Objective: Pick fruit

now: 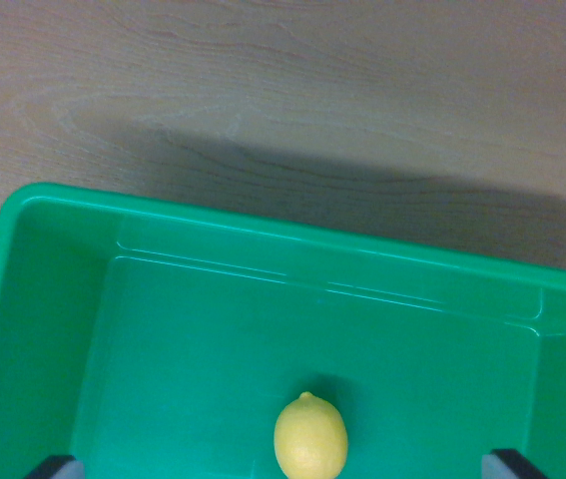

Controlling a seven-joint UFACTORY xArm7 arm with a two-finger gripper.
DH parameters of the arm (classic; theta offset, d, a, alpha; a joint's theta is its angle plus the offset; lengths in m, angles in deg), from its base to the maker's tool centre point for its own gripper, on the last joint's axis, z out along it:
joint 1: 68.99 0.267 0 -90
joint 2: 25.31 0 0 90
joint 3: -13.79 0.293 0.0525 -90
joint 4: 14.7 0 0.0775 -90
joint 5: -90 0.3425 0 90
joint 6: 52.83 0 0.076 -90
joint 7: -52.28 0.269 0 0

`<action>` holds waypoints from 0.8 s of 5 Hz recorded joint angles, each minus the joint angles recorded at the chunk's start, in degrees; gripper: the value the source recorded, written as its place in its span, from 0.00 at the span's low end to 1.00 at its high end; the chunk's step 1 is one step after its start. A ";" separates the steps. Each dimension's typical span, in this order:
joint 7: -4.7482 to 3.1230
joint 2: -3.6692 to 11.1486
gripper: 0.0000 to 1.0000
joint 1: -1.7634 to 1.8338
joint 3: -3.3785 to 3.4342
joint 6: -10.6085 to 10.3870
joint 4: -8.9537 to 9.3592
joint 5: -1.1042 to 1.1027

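Currently, lemon (310, 437): lies alone on the green bin (53, 299) floor, near edge, centre.
Gripper (284, 469): fingers spread apart, tips flanking the lemon, empty.
Risk: rounded lemon may roll sideways if one finger touches first.
Worktop (283, 90): bare wood beyond.

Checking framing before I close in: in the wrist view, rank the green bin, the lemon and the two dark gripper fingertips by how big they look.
1. Green bin, by far the largest, cut off by the frame.
2. Lemon.
3. Gripper fingertips, just corners showing at the bottom edge; both look about alike, so I won't rank them against each other.
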 joint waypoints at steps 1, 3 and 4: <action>0.00 0.00 0.00 0.00 0.00 0.00 0.00 0.00; -0.62 0.75 0.00 -0.09 -0.04 -2.34 1.96 -0.04; -1.24 1.49 0.00 -0.17 -0.07 -4.69 3.92 -0.08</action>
